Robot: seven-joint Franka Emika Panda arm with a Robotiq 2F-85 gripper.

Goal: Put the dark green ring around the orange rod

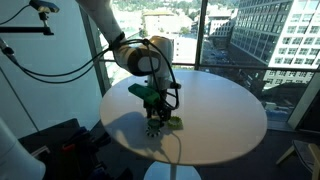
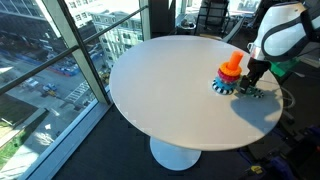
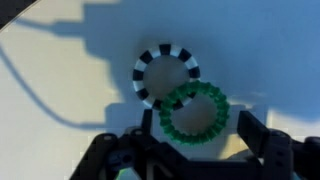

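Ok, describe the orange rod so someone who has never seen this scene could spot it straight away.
Find the round white table by the window, then the side where the robot arm reaches down. The orange rod stands there with a stack of coloured rings at its foot. It is the only upright thing, while the flat rings near it lie on the tabletop.

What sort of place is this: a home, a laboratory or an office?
Probably an office high in a city building: floor-to-ceiling windows, tall buildings outside with a street far below, and a round white table.
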